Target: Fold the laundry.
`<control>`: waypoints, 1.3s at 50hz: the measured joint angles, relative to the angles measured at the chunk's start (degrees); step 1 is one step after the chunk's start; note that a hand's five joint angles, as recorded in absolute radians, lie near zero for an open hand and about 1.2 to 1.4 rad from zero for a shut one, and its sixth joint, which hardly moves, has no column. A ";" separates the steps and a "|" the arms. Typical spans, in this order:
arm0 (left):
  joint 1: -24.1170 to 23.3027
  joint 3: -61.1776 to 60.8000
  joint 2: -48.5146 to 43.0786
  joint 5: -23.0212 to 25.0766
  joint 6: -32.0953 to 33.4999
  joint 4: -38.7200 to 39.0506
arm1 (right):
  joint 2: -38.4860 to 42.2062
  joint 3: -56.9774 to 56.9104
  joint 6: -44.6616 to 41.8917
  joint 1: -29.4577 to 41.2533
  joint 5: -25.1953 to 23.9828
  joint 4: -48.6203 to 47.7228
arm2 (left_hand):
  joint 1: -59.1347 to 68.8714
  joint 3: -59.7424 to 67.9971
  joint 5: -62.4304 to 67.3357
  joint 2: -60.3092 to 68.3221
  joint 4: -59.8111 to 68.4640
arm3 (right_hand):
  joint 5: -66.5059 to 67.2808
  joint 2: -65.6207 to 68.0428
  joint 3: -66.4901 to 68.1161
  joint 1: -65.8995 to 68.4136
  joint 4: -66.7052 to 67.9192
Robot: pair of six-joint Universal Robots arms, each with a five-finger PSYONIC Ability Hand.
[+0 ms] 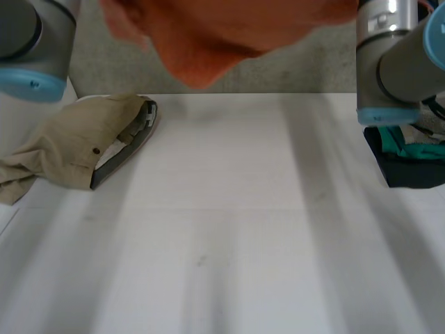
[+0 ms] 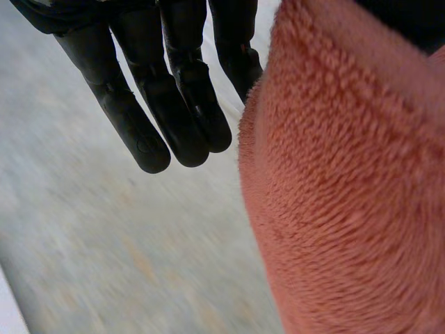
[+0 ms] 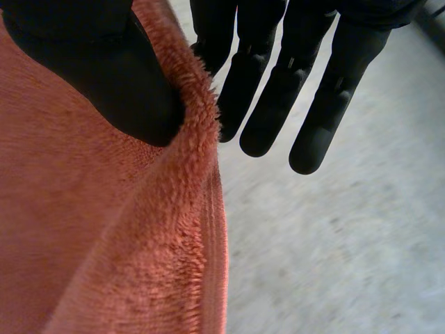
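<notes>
1. On the head view I get bright, even, diffuse light. The white tabletop (image 1: 229,209) reads pale, with no hot glare anywhere.
2. The khaki garment (image 1: 73,142) drops only a thin, soft shadow along its near edge, and its open waistband is dark inside.
3. The dark bundle of clothes (image 1: 410,167) at the right is so dim that I cannot read its black folds.
4. On the left wrist view, light picks out the loops of the orange towel (image 2: 348,209). The left hand (image 2: 174,90) carries a faint, dull sheen.
5. On the right wrist view, the right hand (image 3: 118,83) is a flat black mass and darkens the towel fold beneath it. The floor (image 3: 348,243) is evenly lit, pale grey.
</notes>
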 measured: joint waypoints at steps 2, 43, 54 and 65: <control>0.38 -5.05 1.36 1.28 -0.20 -0.74 | -1.69 4.16 0.17 -0.36 -0.92 2.18 | 0.00 0.00 0.00 0.00 0.00 | 0.00 0.00 0.00 0.00 0.00; 11.32 -49.07 0.15 8.51 23.19 0.62 | -9.67 44.14 1.12 -4.46 -7.75 16.77 | -5.06 -9.63 -8.21 -8.83 -10.05 | 0.00 0.00 0.02 0.00 0.00; 11.65 -53.75 23.01 14.64 22.91 -6.40 | -22.30 40.45 -4.37 -7.58 -8.97 29.50 | -0.22 -0.07 -0.04 -0.08 -0.23 | 0.00 0.00 0.02 0.00 0.00; 11.19 -43.55 32.69 17.10 14.19 -17.68 | -30.51 24.06 -8.03 -13.96 -10.78 50.27 | -0.21 -0.07 -0.04 -0.02 -0.22 | 0.01 0.00 0.02 0.00 0.00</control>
